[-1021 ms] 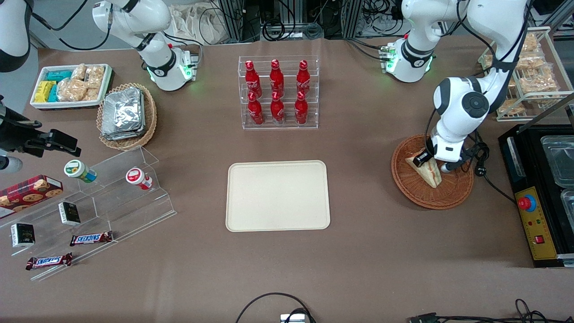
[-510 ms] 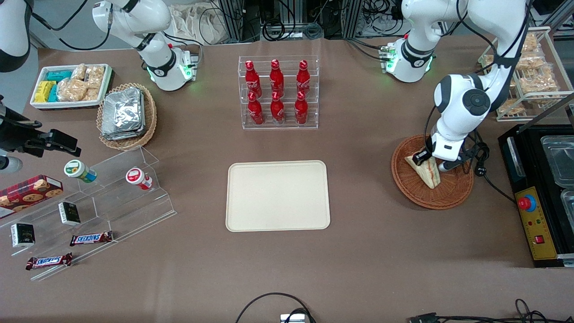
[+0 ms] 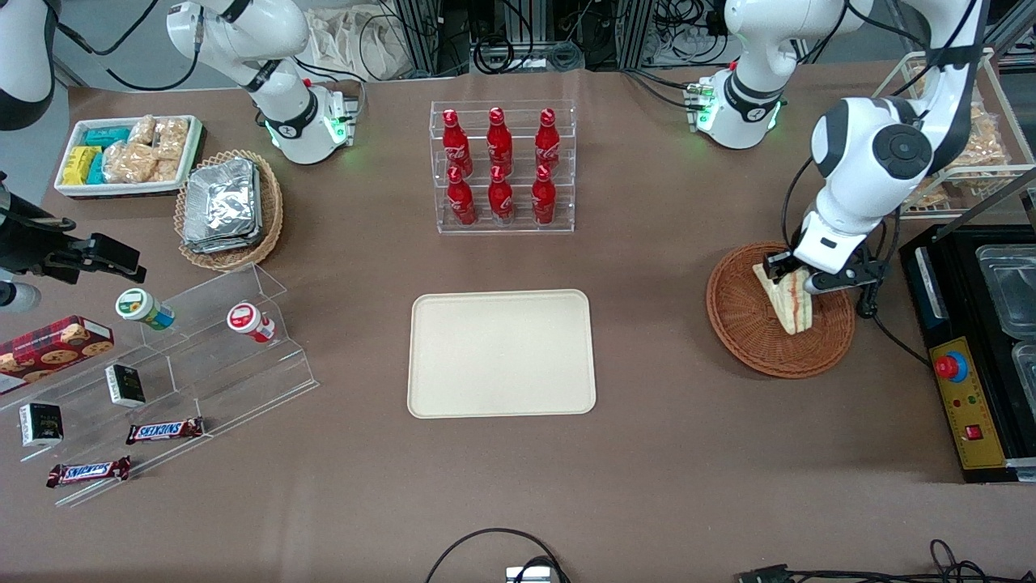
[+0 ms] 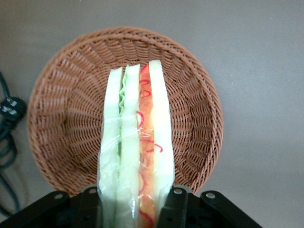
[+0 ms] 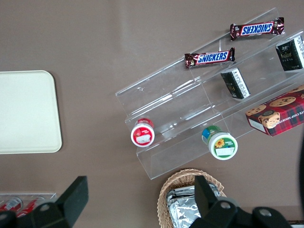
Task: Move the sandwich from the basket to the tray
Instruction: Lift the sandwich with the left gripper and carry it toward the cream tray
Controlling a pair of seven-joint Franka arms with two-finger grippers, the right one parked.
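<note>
My left gripper [image 3: 797,274] [image 4: 135,204] is shut on the sandwich [image 3: 787,301] [image 4: 137,142], a wrapped white-bread wedge with red, orange and green layers on its cut edge. The sandwich hangs lifted above the reddish-brown wicker basket [image 3: 749,328] [image 4: 61,114] at the working arm's end of the table. The cream-beige tray [image 3: 501,353] [image 5: 23,111] lies flat at the table's middle, well apart from the basket toward the parked arm's end.
A clear rack of red bottles [image 3: 502,168] stands farther from the front camera than the tray. A black appliance with a red button [image 3: 971,356] sits beside the basket. A black cable [image 3: 882,312] trails by the basket. A wire rack of snack bags [image 3: 963,138] stands near the working arm.
The gripper has risen with the sandwich, lifting it off the basket floor and shifting slightly toward the black appliance. The arm's elbow moved up and outward.
</note>
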